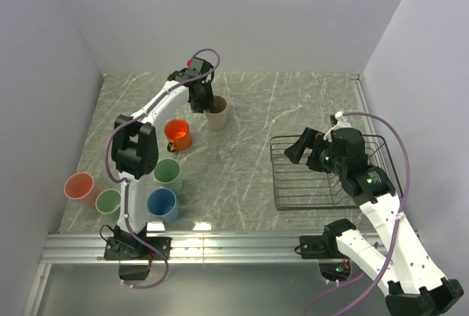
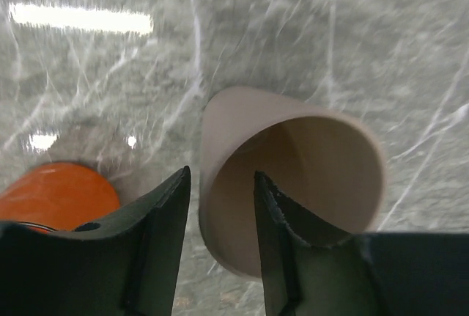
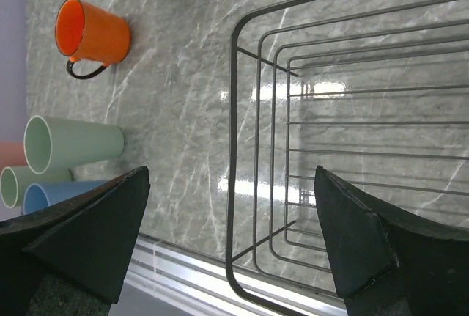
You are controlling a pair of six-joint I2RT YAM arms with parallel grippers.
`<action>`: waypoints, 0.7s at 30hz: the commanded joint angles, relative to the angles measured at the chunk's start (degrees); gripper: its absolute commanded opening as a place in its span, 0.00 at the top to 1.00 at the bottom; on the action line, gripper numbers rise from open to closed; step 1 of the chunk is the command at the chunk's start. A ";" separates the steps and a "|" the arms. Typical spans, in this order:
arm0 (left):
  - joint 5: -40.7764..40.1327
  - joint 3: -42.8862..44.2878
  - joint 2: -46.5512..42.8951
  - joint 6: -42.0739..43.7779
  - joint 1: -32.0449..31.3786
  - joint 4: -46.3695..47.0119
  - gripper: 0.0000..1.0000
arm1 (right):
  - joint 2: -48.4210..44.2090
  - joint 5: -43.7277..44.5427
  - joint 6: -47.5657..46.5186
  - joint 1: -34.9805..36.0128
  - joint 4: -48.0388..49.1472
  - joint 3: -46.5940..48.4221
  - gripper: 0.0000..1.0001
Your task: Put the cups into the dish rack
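Observation:
The beige cup (image 1: 216,114) (image 2: 293,184) stands at the back of the table, and my left gripper (image 1: 199,100) (image 2: 221,173) straddles its near wall. One finger is outside and one inside the cup, a narrow gap still showing beside the wall. The orange mug (image 1: 177,134) (image 2: 58,191) (image 3: 91,31) stands just beside it. Two pale green cups (image 1: 167,174) (image 1: 108,201), a blue cup (image 1: 162,204) and a salmon cup (image 1: 80,186) stand at the front left. The dish rack (image 1: 277,177) (image 3: 234,111) has no cups in it. My right gripper (image 1: 300,149) (image 3: 231,171) hangs open over its left edge.
An aluminium rail (image 1: 234,246) runs along the table's near edge by the arm bases. Grey walls close in the left, back and right sides. Bare marbled tabletop (image 1: 242,155) lies between the cups and the rack.

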 commanded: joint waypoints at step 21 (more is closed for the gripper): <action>19.77 -5.18 -22.79 -7.43 0.00 6.38 1.00 | 6.12 -23.82 5.81 -0.84 6.49 18.48 0.00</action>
